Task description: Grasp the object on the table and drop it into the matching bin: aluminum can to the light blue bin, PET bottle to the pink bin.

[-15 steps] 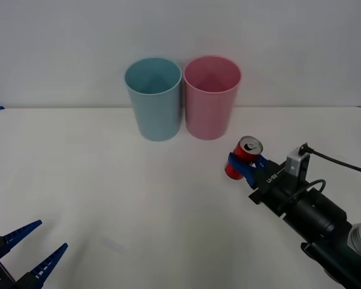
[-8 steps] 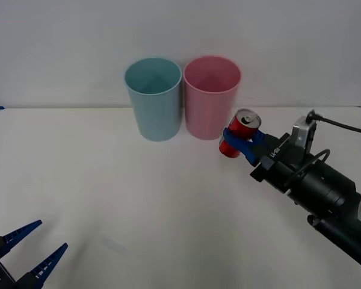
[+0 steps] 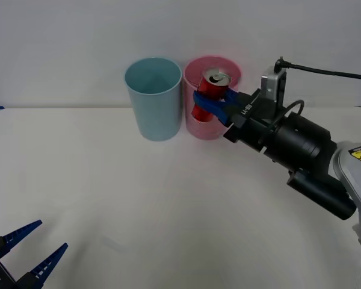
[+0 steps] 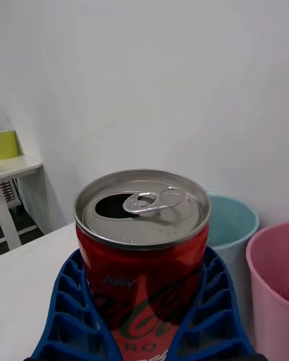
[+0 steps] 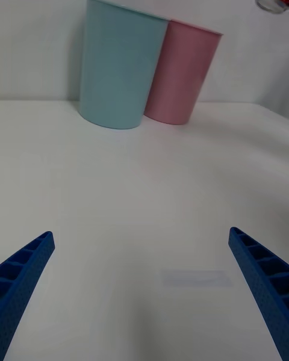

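Front view, left gripper (image 3: 25,256): it is at the near left corner of the table, low above the surface, and its two blue ribbed fingers (image 3: 18,235) are spread apart with nothing between them.
Table (image 3: 138,205): wide, plain white and flat; a faint pale rectangular mark (image 5: 195,278) lies on it between the left fingers in the left wrist view.
Light blue bin (image 3: 154,98): it stands upright at the far side of the table, to the left of the pink one, and their walls touch or almost touch.
Pink bin (image 3: 203,120): it stands upright just beside the blue one; part of its mouth and wall is hidden behind the can.
Aluminum can (image 3: 209,96): red with a silver top, it is lifted off the table and slightly tilted, in front of the mouth of the pink bin. The right wrist view shows the tab pulled and the drinking hole open.
Right gripper (image 3: 215,103): its blue fingers (image 4: 66,313) are clamped on the two sides of the can, and the black arm reaches in from the right side.
Room: a plain white wall (image 3: 78,36) rises behind the table; in the right wrist view a small white side table (image 4: 15,168) with a yellow-green thing (image 4: 8,144) on it stands by the wall.
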### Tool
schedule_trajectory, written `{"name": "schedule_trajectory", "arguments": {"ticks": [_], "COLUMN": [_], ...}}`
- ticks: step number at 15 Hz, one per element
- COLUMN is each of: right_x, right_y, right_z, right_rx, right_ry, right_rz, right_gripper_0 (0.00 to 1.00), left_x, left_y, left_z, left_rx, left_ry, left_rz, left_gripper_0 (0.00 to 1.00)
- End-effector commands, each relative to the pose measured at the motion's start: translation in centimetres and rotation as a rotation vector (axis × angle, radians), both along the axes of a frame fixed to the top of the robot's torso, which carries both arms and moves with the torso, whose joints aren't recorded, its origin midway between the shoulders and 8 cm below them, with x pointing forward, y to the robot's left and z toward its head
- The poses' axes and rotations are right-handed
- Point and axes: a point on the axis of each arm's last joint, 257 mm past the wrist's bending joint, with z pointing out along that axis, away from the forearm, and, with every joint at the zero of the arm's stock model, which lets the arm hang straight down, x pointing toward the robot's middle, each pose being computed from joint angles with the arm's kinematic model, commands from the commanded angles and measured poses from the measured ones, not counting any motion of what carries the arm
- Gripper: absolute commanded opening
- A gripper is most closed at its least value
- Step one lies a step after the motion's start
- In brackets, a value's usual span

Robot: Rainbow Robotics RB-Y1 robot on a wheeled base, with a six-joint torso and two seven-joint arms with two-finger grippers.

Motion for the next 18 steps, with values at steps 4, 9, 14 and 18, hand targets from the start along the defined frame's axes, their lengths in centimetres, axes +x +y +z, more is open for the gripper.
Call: {"name": "schedule_trajectory", "arguments": {"ticks": [4, 9, 14, 18], "right_x": [5.0, 11.1, 14.7, 16.8], "right_y": [4.0, 7.6, 10.1, 12.1], "right_z": [3.4, 4.7, 5.0, 4.6], "right_rx": [-0.064, -0.099, -0.128, -0.144], "right_ry": [-0.033, -0.007, 0.001, -0.006], "right_rz": [0.016, -0.012, -0.069, -0.131], "right_gripper_0": [0.0, 0.0, 0.0, 0.0], "left_x": [0.0, 0.0, 0.0, 0.0], "left_y": [0.0, 0.0, 0.0, 0.0], "left_z": [0.0, 0.0, 0.0, 0.0], "left_rx": [0.0, 0.0, 0.0, 0.0], "left_ry": [0.0, 0.0, 0.0, 0.0], "left_rz": [0.0, 0.0, 0.0, 0.0], "left_gripper_0": [1.0, 1.0, 1.0, 1.0]}}
